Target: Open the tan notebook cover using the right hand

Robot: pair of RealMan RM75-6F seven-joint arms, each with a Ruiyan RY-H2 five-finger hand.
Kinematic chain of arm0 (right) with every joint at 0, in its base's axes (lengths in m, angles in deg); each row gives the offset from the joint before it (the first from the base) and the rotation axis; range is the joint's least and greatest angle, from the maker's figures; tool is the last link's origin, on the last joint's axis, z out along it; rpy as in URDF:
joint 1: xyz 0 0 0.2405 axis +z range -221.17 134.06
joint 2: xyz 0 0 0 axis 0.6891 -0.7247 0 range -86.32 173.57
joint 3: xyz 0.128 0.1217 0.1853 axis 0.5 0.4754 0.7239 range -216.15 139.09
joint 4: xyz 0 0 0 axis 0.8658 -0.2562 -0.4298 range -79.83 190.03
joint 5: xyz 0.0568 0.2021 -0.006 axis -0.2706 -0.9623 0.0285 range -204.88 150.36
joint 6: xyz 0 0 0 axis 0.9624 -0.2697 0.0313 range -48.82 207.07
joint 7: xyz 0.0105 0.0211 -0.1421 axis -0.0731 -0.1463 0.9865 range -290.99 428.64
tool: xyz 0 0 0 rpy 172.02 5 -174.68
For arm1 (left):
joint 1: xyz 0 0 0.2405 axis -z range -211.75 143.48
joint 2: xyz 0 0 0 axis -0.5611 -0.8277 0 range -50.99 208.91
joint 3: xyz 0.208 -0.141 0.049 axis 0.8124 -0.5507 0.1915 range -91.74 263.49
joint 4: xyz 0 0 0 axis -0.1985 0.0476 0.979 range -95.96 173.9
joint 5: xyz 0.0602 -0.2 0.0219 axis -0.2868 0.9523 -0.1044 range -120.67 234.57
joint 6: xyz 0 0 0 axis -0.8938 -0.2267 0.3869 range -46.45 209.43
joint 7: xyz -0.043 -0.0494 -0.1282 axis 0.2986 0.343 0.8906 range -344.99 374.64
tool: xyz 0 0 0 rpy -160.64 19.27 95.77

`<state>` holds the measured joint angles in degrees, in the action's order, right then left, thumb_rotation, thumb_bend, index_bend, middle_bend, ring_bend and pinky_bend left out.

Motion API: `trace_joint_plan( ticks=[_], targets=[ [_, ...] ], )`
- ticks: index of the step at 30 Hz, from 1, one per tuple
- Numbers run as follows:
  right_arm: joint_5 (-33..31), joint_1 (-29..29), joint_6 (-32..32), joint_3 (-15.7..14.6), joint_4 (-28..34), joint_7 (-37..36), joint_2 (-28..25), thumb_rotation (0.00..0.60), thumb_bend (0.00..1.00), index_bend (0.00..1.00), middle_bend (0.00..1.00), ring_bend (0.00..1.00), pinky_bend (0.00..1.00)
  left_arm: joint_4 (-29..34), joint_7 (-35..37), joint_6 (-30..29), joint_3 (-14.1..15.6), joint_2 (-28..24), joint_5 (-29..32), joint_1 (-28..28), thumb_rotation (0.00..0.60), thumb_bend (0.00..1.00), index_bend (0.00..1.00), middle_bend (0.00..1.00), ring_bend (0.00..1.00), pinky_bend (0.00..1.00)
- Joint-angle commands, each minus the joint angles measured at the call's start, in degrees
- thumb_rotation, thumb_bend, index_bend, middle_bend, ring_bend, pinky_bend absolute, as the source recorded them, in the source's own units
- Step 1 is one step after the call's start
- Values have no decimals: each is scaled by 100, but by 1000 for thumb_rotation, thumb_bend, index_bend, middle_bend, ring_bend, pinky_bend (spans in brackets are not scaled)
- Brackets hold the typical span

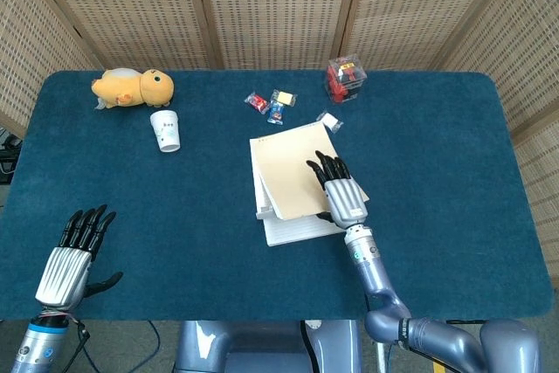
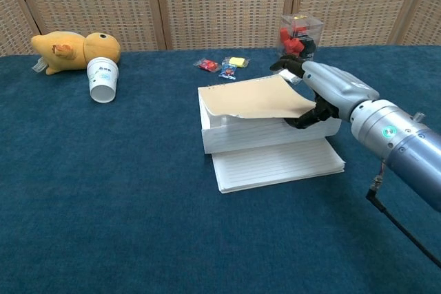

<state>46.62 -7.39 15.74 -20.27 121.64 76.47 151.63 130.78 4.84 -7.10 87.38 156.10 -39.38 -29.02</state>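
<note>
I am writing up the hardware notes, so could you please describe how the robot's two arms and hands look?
Both hands, right hand and left hand, have ribbed silver metal backs and black fingers. The right forearm is a grey-silver cylinder with a small green light and a thin black cable hanging beneath it. A teal ring marks the left wrist.
</note>
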Motion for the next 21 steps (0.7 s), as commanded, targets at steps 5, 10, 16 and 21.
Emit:
trace_joint_plan(
  ticks=[5, 10, 16, 21],
  targets=[
    [-162, 94, 56, 31, -64, 192, 31, 600, 688, 285, 102, 20, 209, 5, -2, 9, 12, -2, -11, 4, 600, 140, 0, 0, 0, 0],
    [-203, 113, 42, -29, -119, 284, 104, 600, 726, 440, 299, 196, 395, 7, 15, 9, 17, -7, -15, 5, 600, 140, 0, 0, 0, 0],
    [-68, 131, -110, -118, -237, 211, 176, 600, 754, 633, 530, 442, 564, 2, 17, 14, 26, -6, -21, 6, 600, 140, 0, 0, 0, 0],
    [137, 117, -345, -182, -293, 45, 192, 600, 762, 657, 575, 523, 663, 12, 26, 24, 38, -8, -29, 9, 600, 140, 0, 0, 0, 0]
  ],
)
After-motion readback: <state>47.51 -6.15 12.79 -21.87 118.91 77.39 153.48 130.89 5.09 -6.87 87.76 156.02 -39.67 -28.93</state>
